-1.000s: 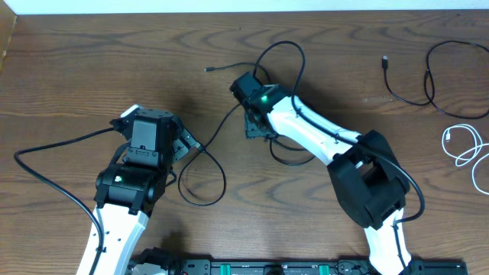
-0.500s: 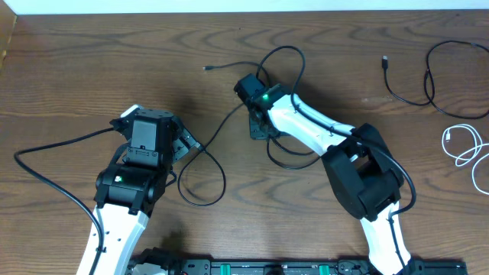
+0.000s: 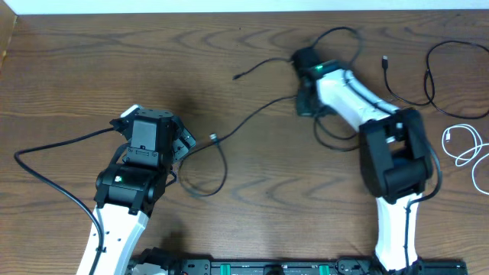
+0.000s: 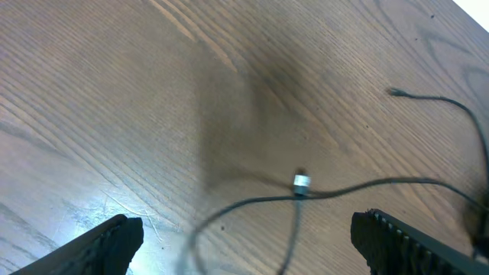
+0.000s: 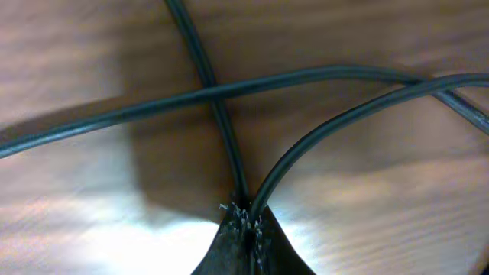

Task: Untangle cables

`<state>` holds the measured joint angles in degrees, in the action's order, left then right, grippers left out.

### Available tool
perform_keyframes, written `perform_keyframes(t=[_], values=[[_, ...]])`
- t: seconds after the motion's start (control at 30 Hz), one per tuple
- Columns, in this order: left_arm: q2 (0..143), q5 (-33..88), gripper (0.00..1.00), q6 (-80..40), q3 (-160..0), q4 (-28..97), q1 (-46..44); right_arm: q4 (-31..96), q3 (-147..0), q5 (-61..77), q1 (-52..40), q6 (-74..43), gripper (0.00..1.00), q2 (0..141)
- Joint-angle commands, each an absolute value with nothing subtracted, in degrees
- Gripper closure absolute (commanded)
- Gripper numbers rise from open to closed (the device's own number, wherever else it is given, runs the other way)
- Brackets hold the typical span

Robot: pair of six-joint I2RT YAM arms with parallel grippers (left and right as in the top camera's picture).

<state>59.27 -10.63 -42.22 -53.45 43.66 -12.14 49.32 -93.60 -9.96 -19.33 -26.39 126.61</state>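
Cable check.
Overhead: your right gripper (image 3: 304, 103) sits on the black cable (image 3: 256, 113); the white cable (image 3: 463, 145) lies well apart on its right. Left wrist: your left gripper (image 4: 244, 229) gapes wide, empty, plug (image 4: 301, 182) just ahead. Right wrist: it is clamped on the black cable.

your table (image 3: 76, 61) is brown wood with wavy darker grain, washed pale by glare in the right wrist view. the black cable (image 5: 214, 92) carries a silver-tipped plug (image 4: 300, 181). you also have a second black cable (image 3: 426, 76) and a white cable (image 3: 462, 127). the left arm (image 3: 114, 229) and right arm (image 3: 344, 84) are white with black joints, the right one showing a small green light. the left gripper (image 4: 248, 225) has black fingers (image 4: 114, 241).
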Motion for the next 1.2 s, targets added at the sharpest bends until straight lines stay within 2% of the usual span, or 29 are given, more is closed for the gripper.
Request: perform_keyframes(t=[0.0,0.37,0.4,0.47,0.53,0.77,0.83,1.0,1.17], values=[[59.46,-11.00,0.06,-42.52,-54.22,43.92,-11.90,48.66,-92.97,-8.43,-16.10,-22.55,0.99,128.92],[59.46,-11.00,0.06,-42.54,-54.22,43.92,-11.90,48.21,-95.26,-0.91,-10.92,-18.04,0.98,122.50],[59.46,-11.00,0.06,-42.54,-54.22,43.92,-11.90,48.58,-95.35,0.71,-10.94,-17.76,0.95,121.40],[59.46,-11.00,0.06,-42.52,-54.22,43.92,-11.90,49.45,-95.37,4.38,-11.18,-17.72,0.75,118.87],[59.46,-11.00,0.06,-42.52,-54.22,43.92,-11.90,50.04,-95.35,8.73,-11.70,-17.72,0.61,116.27],[59.46,-11.00,0.06,-42.52,-54.22,43.92,-11.90,50.72,-95.35,24.12,-16.32,-17.74,0.42,112.73],[59.46,-11.00,0.06,-42.52,-54.22,43.92,-11.90,51.40,-95.04,27.16,-18.15,-18.50,0.38,112.90],[59.46,-11.00,0.06,-42.54,-54.22,43.92,-11.90,54.35,-93.12,27.35,-24.40,-20.78,0.39,112.95],[59.46,-11.00,0.06,-42.54,-54.22,43.92,-11.90,55.13,-91.09,15.86,-32.36,-27.16,0.33,112.95]])
